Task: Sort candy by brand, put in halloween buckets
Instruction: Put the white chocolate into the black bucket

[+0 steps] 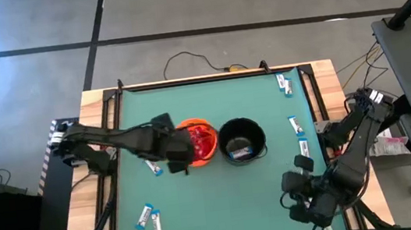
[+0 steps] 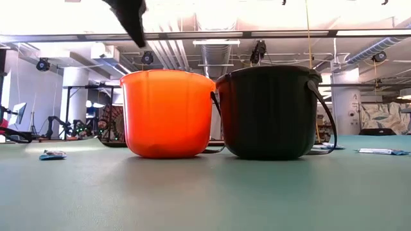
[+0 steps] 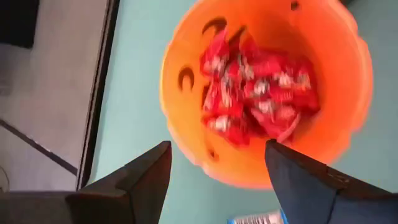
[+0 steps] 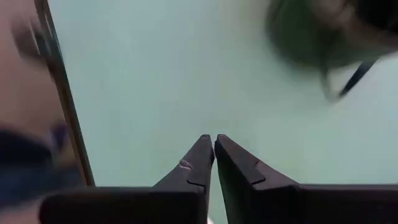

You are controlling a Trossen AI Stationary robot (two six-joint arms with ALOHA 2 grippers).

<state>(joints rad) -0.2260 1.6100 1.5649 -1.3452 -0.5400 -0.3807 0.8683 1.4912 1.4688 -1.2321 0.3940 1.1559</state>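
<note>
Your orange bucket [image 1: 199, 141] sits at the centre of the green bench [image 1: 225, 207] in the high view, touching or just beside the black bucket [image 1: 242, 140] on its right. You can see a heap of red packets [image 3: 258, 102] inside the orange one, filling the middle of the left wrist view. The black bucket holds at least one white-and-blue bar [image 1: 242, 154], and its thin handle [image 2: 326, 112] hangs down its right side in the low view.

Look further out and you find loose white-and-blue bars lying flat on the bench: one [image 1: 153, 167] just left of the orange bucket, two [image 1: 149, 218] in the lower left of the high view, and several [image 1: 291, 104] down the right edge.

Your left tool [image 1: 181, 157] hovers over the left rim of the orange bucket with its fingers [image 3: 146, 180] spread wide and nothing between them.

Your right tool [image 4: 214, 146] is at the lower right of the high view, well apart from both buckets, over bare bench, its two fingers pressed together and empty.
</note>
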